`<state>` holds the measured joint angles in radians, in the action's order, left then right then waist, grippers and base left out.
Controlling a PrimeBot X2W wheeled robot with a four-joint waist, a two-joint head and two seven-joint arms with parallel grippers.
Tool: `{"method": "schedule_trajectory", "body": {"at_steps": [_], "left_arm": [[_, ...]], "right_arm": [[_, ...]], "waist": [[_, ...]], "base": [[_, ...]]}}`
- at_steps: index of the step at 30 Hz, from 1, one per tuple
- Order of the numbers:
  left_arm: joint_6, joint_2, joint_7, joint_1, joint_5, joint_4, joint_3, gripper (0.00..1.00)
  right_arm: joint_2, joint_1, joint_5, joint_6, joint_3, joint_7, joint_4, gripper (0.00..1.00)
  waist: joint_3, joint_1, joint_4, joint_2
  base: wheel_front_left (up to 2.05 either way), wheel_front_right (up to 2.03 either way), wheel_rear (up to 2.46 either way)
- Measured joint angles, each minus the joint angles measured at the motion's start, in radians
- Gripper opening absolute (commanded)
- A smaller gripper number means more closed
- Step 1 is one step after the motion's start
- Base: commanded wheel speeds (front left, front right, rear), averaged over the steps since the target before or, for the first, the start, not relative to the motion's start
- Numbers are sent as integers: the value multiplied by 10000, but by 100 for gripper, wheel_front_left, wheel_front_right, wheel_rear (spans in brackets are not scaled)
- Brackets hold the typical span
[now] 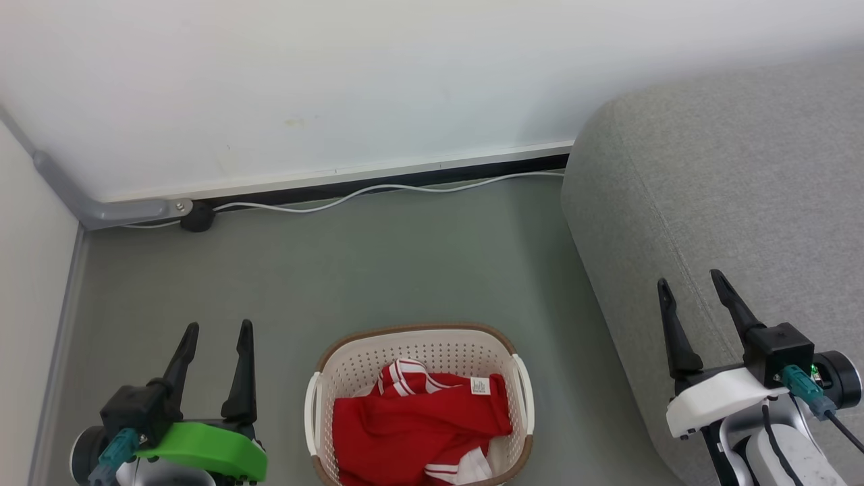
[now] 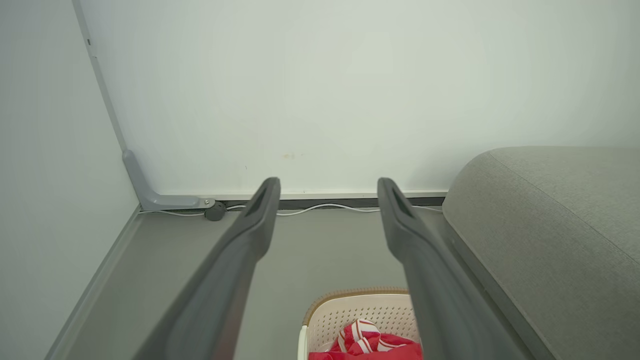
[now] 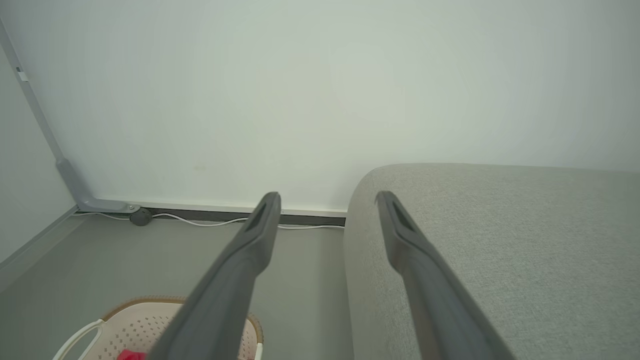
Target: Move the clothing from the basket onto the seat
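Left tool [image 1: 220, 325]: green-cased, lower left over the floor [image 1: 337, 270]; fingers apart, holding nothing.

Right tool [image 1: 690, 277]: white-cased, lower right; fingers apart, holding nothing. It is seen against the rounded flank of the seat [image 1: 742, 189]; whether it touches cannot be told.

Basket [image 1: 418, 329]: stands on the floor between the two tools, well out from the edge under the wall [image 1: 405, 81], near the seat but apart from it.

Clothing [image 1: 418, 425]: both red pieces lie bunched and overlapping inside the basket, with a white label [image 1: 480, 386] uppermost toward the seat side. None is on the seat yet.

Seat: grey, top bare, edge rounded, along the floor's right side.

Cable [image 1: 405, 188]: white, runs along the floor's wall edge, well apart from the basket.

Hazards, as judged:
1. The pieces overlap, so a pinch on one may drag the other up and shed it on the floor strip between basket and seat.
2. The basket looks light. Cloth catching on its rim, or a finger hooking its perforated side, could lift or tip it.
3. A shallow pinch on slack cloth may slip in transit.
4. Cloth released too near the seat's rounded edge may slide off.
5. The right tool works close to the seat's flank, so a low swing could strike the upholstery.
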<state>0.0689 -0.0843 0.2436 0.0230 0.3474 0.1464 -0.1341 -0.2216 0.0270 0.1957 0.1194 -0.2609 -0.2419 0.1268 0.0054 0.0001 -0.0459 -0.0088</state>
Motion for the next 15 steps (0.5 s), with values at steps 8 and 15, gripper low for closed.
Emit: {"method": "schedule_trajectory", "body": {"at_steps": [8,15], "left_arm": [[17,0,82,35,-176,-13,138,100],[102,4,82,37,-176,2,290,100]], "right_arm": [[142,22,-115,58,337,-86,-123,100],[157,32,-104,58,531,-86,-123,100]], "waist": [[17,0,-88,0],[43,0,-150,0]], "base": [[0,0,0],[0,0,0]]}}
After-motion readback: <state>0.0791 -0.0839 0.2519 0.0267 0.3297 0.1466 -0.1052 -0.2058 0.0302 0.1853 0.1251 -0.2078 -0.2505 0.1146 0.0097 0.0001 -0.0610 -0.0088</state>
